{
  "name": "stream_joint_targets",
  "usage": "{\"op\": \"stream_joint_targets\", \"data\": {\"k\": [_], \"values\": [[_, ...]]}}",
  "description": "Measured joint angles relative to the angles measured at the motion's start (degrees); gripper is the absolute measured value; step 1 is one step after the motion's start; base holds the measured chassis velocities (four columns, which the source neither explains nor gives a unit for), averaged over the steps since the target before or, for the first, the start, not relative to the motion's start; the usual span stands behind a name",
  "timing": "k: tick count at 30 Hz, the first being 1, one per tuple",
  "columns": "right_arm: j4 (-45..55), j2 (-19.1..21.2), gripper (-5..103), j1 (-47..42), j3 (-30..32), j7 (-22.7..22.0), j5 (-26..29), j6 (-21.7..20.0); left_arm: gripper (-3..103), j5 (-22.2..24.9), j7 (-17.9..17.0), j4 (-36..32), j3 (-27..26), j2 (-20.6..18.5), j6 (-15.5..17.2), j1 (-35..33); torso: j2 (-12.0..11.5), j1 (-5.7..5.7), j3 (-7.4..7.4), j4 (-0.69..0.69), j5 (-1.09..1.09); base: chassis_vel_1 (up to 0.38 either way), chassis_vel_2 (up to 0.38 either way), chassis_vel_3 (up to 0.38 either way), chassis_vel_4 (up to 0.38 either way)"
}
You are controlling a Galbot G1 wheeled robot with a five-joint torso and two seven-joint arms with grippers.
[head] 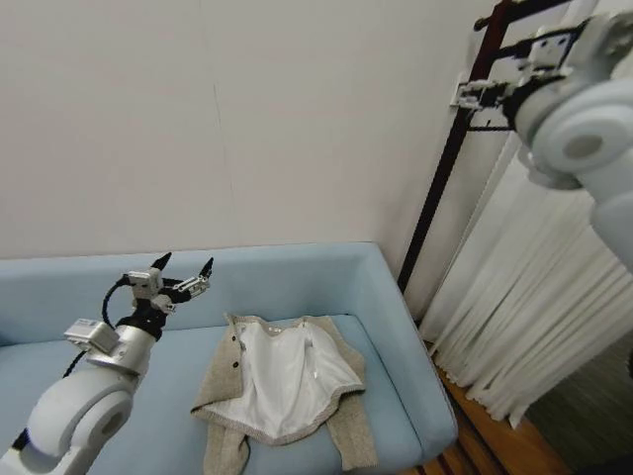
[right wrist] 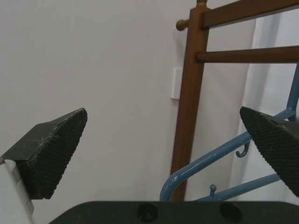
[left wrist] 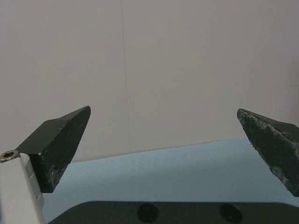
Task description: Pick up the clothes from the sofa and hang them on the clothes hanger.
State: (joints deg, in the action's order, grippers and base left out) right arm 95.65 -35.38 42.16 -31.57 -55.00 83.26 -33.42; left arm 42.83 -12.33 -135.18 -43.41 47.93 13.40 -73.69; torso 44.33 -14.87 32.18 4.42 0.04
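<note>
- Meanwhile, beige knitted cardigan lies on pale blue sofa.
- Left end effector, spread, hovers nearby.
- Right end effector, spread, faces brown wooden rack.

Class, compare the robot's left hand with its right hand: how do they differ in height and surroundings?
The left hand is low, over the blue sofa and beside the cardigan; the right hand is high up by the wooden rack. The left hand faces bare wall and sofa; the right hand faces a blue hanger. Both are open and hold nothing.
</note>
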Motion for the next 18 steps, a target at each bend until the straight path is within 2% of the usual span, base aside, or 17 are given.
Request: {"op": "stream_joint_targets", "data": {"k": [1,2,5,6,7,8,11,13,15,16,18], "values": [[0.00,0.00,100,0.00,0.00,0.00,0.00,0.00,100,0.00,0.00,0.00,0.00,0.00,0.00,0.00,0.00,0.00,0.00,0.00,0.00,0.000,0.000,0.000,0.000],[-1.76,-0.72,100,3.22,-3.33,-1.40,0.69,-0.01,100,0.09,0.00,0.20,-0.23,-0.03,0.00,0.16,-0.01,-0.01,0.01,0.00,0.04,0.000,0.000,0.000,0.000],[-6.78,-3.11,100,12.75,-10.68,-6.98,6.92,0.09,100,0.23,0.20,0.83,-0.68,0.38,-0.23,0.32,0.00,0.00,-0.01,0.08,0.03,0.000,0.000,0.000,0.000],[-9.20,-4.56,100,15.77,-13.09,-9.66,10.67,0.43,100,0.25,0.43,1.05,-0.69,0.73,-0.50,0.31,0.00,0.01,-0.02,0.10,0.02,0.000,0.000,0.000,0.000],[-9.20,-4.56,100,15.77,-13.09,-9.66,10.67,0.43,100,0.25,0.43,1.05,-0.69,0.73,-0.50,0.31,0.00,0.01,-0.02,0.10,0.02,0.000,0.000,0.000,0.000],[-10.92,-5.57,100,17.25,-14.32,-11.52,13.08,0.84,100,0.25,0.64,1.14,-0.69,0.92,-0.68,0.30,0.00,0.02,-0.02,0.09,0.02,0.000,0.000,0.000,0.000],[-18.22,-10.95,100,22.39,-19.15,-20.66,23.97,4.63,100,0.26,1.55,1.48,-0.27,2.10,-1.17,0.68,0.00,0.01,-0.01,0.05,0.05,0.000,0.000,0.000,0.000],[-19.34,-12.05,100,23.08,-19.76,-21.97,25.69,5.28,100,0.23,1.67,1.60,-0.05,2.29,-1.28,0.86,0.00,0.01,-0.01,0.05,0.04,0.000,0.000,0.000,0.000],[-25.23,-17.22,100,25.30,-22.05,-27.09,31.81,8.27,100,-0.38,2.11,2.36,1.13,3.16,-1.93,1.77,0.00,0.01,-0.01,0.02,0.01,0.000,0.000,0.000,0.000],[-25.23,-17.22,100,25.30,-22.05,-27.09,31.81,8.27,100,-0.38,2.11,2.36,1.13,3.16,-1.93,1.77,0.00,0.01,-0.01,0.02,0.01,0.000,0.000,0.000,0.000],[-30.28,-20.51,100,26.42,-23.92,-29.14,34.45,9.55,100,-0.84,2.62,2.67,1.83,3.92,-2.30,2.50,0.00,0.01,-0.01,0.00,-0.01,0.000,0.000,0.000,0.000]]}}
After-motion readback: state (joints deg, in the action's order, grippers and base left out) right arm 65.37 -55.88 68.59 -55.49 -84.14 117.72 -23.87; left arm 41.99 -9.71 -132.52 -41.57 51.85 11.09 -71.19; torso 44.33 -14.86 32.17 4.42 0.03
